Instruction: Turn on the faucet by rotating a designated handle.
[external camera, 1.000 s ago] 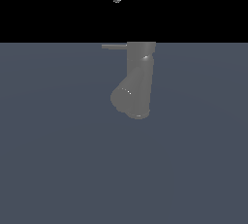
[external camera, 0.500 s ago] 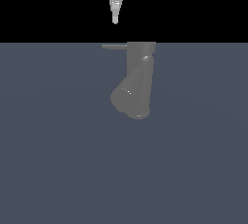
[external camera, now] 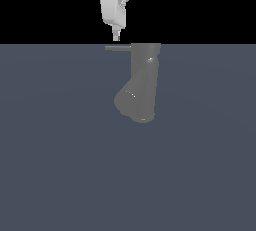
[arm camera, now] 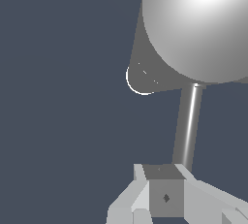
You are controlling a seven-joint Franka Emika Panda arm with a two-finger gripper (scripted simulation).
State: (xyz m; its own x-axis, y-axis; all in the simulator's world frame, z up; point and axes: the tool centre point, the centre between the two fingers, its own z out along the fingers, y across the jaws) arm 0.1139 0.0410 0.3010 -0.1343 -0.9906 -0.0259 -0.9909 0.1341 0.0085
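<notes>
In the exterior view, going left to right, the first thing met is the handle [external camera: 118, 48], a thin grey bar sticking out at nine o'clock from the top of the faucet [external camera: 144, 82]. Just above the bar's middle hangs the white gripper [external camera: 116, 37], pointing straight down at six o'clock, its tip close over the bar with a narrow gap showing between them. Its fingers read as one slim tip from here, so they look drawn together, with nothing between them. Next comes the faucet itself, a dull grey upright cylinder standing on the slate-blue floor [external camera: 55, 165] near the middle of the view, a small glint high on its side. A fat rounded stub [external camera: 131, 104] branches from its lower body toward seven o'clock, carrying a few tiny glints. In the wrist view the handle [arm camera: 189, 123] appears as a bright-streaked rod running from the faucet's big rounded top [arm camera: 198, 24] to the gripper's block [arm camera: 165, 196], whose end covers the rod's far end.
</notes>
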